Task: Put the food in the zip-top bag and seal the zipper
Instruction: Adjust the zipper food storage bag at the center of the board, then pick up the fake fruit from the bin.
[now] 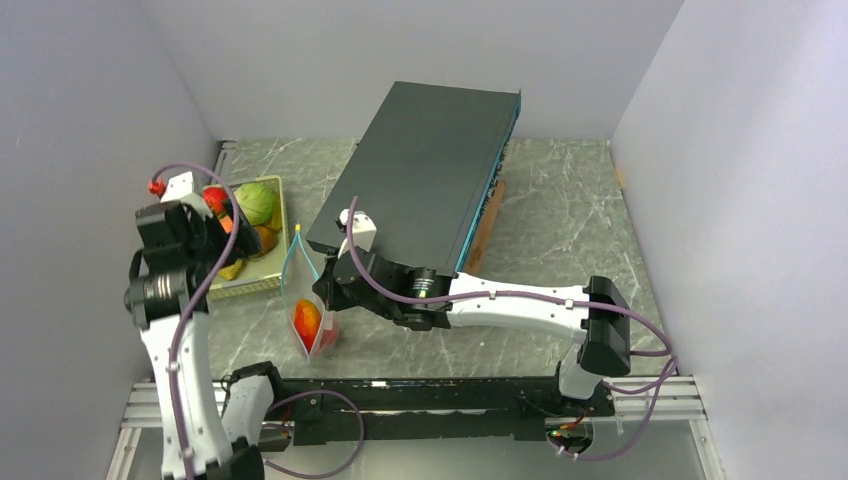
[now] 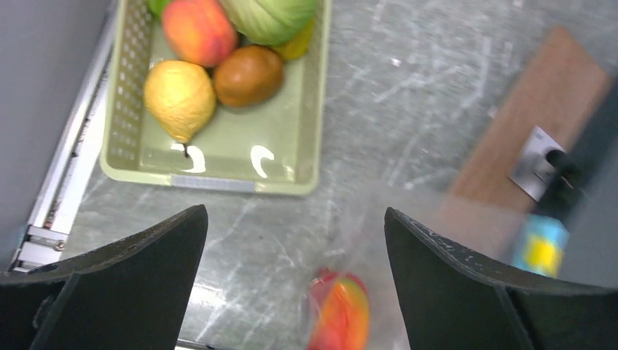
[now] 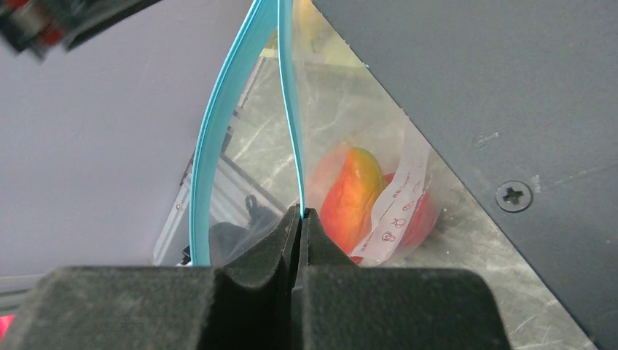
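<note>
The clear zip-top bag (image 1: 303,300) stands on the table with its mouth open. It holds a peach-orange fruit (image 3: 353,195) and a red one (image 3: 421,219). My right gripper (image 3: 300,213) is shut on one side of the teal zipper strip (image 3: 288,109); the other side of the strip (image 3: 211,146) bows away. My left gripper (image 2: 295,240) is open and empty, above the table between the basket and the bag. The bagged fruit (image 2: 341,315) shows blurred below it. The basket (image 2: 218,157) holds a peach (image 2: 198,30), a yellow pear (image 2: 178,98), a brown fruit (image 2: 248,74) and a green cabbage (image 2: 271,16).
A big dark slab (image 1: 420,170) with a blue edge lies tilted behind the right arm, resting on a wooden board (image 1: 487,232). The pale green basket (image 1: 278,200) sits at the far left by the wall. Grey walls close three sides.
</note>
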`<action>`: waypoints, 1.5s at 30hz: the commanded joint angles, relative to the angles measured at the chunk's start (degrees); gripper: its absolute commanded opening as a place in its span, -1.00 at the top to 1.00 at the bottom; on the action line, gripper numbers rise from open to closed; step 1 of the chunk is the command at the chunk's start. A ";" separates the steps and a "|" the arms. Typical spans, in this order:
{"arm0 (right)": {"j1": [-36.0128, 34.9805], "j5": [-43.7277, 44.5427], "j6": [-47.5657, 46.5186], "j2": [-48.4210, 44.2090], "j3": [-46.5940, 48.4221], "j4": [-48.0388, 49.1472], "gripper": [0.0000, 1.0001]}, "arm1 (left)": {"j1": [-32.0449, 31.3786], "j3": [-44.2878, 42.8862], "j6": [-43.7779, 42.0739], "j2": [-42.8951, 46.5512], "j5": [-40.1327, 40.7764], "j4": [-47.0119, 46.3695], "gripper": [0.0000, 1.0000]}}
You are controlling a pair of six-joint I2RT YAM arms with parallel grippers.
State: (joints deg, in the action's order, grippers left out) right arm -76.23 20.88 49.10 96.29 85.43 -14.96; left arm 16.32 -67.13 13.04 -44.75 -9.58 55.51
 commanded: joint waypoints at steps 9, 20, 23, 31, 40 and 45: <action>0.02 1.01 0.26 -1.38 0.56 1.03 1.00 | 2.90 -11.51 -0.69 -31.51 17.94 -8.93 -0.99; 0.62 -0.60 0.11 -0.23 1.07 0.79 1.00 | 2.93 -6.12 -3.74 -41.43 26.46 -16.90 -0.96; 0.62 -1.44 0.29 0.55 2.34 -0.12 1.00 | 3.02 -6.39 -3.91 -43.53 26.48 -17.24 -0.89; 0.55 -0.85 -0.44 0.43 2.90 -0.35 1.00 | 3.11 -8.88 -4.43 -52.64 25.74 -15.69 -0.56; 0.31 -1.19 -0.18 0.73 3.02 -0.41 1.00 | 3.11 -9.44 -4.78 -56.14 24.02 -15.37 -0.39; 0.15 -0.85 -0.41 1.18 3.53 -0.74 1.00 | 3.06 -9.78 -4.71 -58.21 24.87 -14.15 -0.55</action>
State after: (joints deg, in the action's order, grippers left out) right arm -75.85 20.23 49.08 96.97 86.28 -15.88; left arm 19.11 -74.89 8.62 -101.45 14.92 40.23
